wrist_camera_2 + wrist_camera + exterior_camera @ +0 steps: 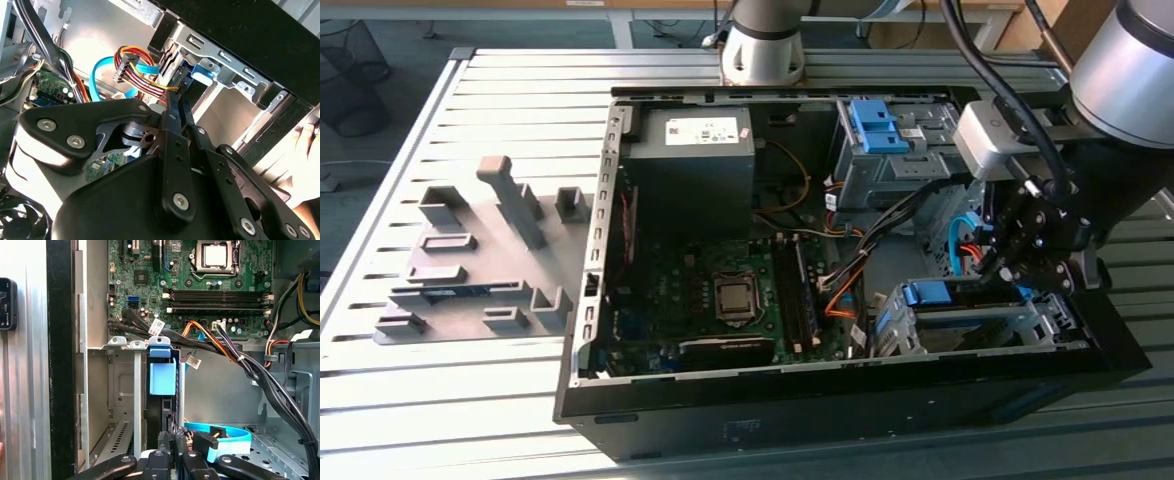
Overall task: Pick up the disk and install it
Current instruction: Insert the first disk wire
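In the lower drive cage [974, 325] of the open case [720, 420], at the exterior view's right, the disk [945, 293] sits on edge in its slot, its blue carrier tab uppermost. The gripper [1014, 275] hangs to one side of that tab. The first wrist view shows the tab [162, 377] standing between the cage rails with the dark edge of the drive below it; this orientation suits a straight push down along the rails. In the second wrist view the gripper's linkage bars [175, 150] run close together toward the blue tab [202, 72], so the jaws appear drawn in, but whether they clamp the carrier cannot be told; the tips are hidden.

Count: one arm, one gripper, one disk in the lower cage. One bare blue latch [874, 125] stands on the upper cage. One grey power supply [687, 165] occupies the far corner. One grey fixture block [474, 255] lies on the table [427, 400] beside the case. A hand [305, 150] shows beyond the case wall.
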Available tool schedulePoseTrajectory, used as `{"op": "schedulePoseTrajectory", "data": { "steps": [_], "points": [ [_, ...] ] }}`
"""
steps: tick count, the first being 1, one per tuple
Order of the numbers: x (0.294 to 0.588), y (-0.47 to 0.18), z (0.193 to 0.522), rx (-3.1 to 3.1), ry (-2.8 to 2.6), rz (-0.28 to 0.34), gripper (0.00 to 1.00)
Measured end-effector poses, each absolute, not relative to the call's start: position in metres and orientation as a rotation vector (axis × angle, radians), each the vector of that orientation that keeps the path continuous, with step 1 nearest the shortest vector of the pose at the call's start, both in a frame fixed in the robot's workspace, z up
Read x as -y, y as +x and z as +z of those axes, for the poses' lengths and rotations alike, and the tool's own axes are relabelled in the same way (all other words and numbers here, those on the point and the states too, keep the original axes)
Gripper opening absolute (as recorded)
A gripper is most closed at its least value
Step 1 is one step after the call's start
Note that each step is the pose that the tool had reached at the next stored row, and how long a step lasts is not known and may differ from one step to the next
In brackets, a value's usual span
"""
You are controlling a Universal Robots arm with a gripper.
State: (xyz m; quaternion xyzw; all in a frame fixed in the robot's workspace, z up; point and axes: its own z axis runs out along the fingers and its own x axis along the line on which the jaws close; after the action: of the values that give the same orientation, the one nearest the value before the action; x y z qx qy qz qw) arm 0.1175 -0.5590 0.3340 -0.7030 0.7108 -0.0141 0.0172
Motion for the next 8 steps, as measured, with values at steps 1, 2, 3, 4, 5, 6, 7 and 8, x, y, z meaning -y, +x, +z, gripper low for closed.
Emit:
{"op": "schedulePoseTrajectory", "data": {
  "steps": [1,2,3,4,5,6,7,8],
  "points": [
    [0.5591,0.1175,0.3340,-2.209,-2.185,-0.044,0.16],
    [0.5591,0.1175,0.3338,-2.209,-2.184,-0.044,0.16],
    [0.5593,0.1175,0.3336,-2.210,-2.184,-0.043,0.16],
    [0.5594,0.1175,0.3333,-2.210,-2.183,-0.043,0.16],
    [0.5596,0.1175,0.3330,-2.211,-2.183,-0.043,0.16],
    [0.5597,0.1175,0.3326,-2.211,-2.182,-0.043,0.16],
    [0.5599,0.1175,0.3319,-2.211,-2.181,-0.043,0.16],
    [0.5600,0.1175,0.3314,-2.212,-2.181,-0.043,0.16]
  ]
}}
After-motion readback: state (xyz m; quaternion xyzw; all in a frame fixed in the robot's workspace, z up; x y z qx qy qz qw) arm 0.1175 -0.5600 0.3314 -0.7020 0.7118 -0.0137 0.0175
